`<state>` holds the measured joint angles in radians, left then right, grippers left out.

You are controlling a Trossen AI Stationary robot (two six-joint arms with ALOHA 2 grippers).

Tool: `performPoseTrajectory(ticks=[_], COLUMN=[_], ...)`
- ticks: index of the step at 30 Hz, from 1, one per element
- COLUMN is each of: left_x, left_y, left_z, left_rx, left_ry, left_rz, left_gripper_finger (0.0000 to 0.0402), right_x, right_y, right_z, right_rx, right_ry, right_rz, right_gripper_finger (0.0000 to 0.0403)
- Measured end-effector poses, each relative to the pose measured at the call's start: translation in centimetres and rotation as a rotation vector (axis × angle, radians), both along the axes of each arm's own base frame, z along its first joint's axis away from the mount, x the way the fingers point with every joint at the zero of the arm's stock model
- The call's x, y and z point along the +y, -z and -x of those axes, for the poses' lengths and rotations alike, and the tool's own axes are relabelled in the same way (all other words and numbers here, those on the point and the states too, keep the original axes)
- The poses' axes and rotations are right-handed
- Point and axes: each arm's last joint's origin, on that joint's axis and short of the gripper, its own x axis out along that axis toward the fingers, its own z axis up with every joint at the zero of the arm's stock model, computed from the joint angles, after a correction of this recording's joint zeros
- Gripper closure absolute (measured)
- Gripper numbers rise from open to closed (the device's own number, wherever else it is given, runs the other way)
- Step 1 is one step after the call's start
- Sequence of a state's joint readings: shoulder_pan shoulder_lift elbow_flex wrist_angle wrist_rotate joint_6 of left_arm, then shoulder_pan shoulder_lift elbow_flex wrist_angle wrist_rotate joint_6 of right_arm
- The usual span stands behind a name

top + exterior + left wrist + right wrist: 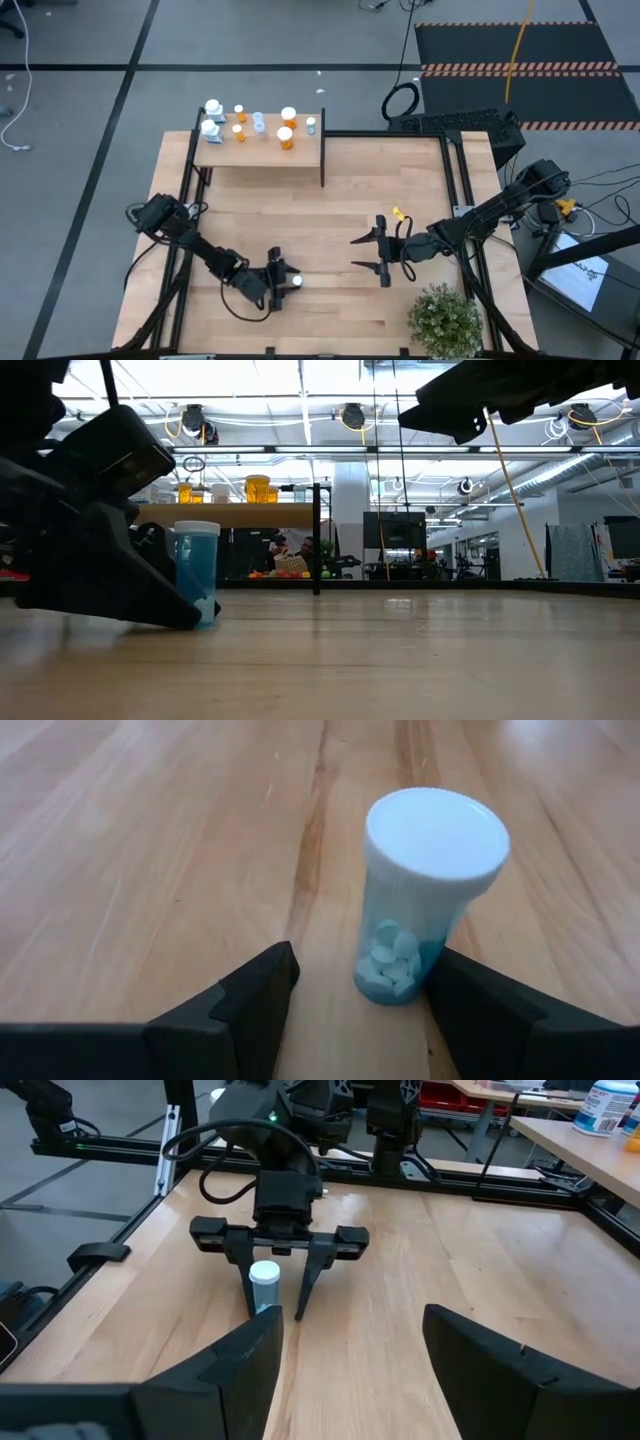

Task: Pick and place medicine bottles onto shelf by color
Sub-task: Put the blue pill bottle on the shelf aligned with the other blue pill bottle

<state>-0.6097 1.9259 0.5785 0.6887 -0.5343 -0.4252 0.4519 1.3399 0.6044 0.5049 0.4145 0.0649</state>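
L gripper straddles blue bottle w/ fingers apart (touching one finger).

Grey floor with black lines; hazard-striped black mat. Ceiling lights, white pillar, distant desks.

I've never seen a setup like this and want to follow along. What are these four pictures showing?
Two robot arms work at a wooden table. One picture looks down from above, one looks level across the tabletop, and two come from cameras on the arms' wrists. The left end effector is down at the table, open, with its fingers either side of a standing pale blue medicine bottle; it isn't clamped. The right end effector waits nearby, open and empty. More bottles stand on the shelf at the far edge. A potted plant sits in a near corner.
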Motion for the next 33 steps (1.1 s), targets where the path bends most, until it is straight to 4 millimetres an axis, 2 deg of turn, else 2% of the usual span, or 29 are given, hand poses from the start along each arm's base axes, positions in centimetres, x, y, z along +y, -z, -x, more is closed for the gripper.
performPoseTrajectory(ticks=[25,28,33], left_x=[0.38,0.13,-0.08], left_y=[-0.15,-0.14,-0.14], left_z=[-0.44,-0.27,-0.13], left_rx=[-0.003,-0.004,-0.005], left_ry=[0.026,0.03,0.035], left_rz=[0.001,-0.002,-0.005], left_gripper_finger=[0.0175,0.0187,0.0237], right_x=[-0.01,-0.01,-0.01], right_y=[0.0,0.0,0.0], right_z=[-0.01,-0.01,-0.01], right_rx=[0.0,0.0,0.0], right_ry=[0.001,0.001,0.001], right_rz=[-0.001,-0.001,-0.001], right_gripper_finger=[0.0167,0.0167,0.0167])
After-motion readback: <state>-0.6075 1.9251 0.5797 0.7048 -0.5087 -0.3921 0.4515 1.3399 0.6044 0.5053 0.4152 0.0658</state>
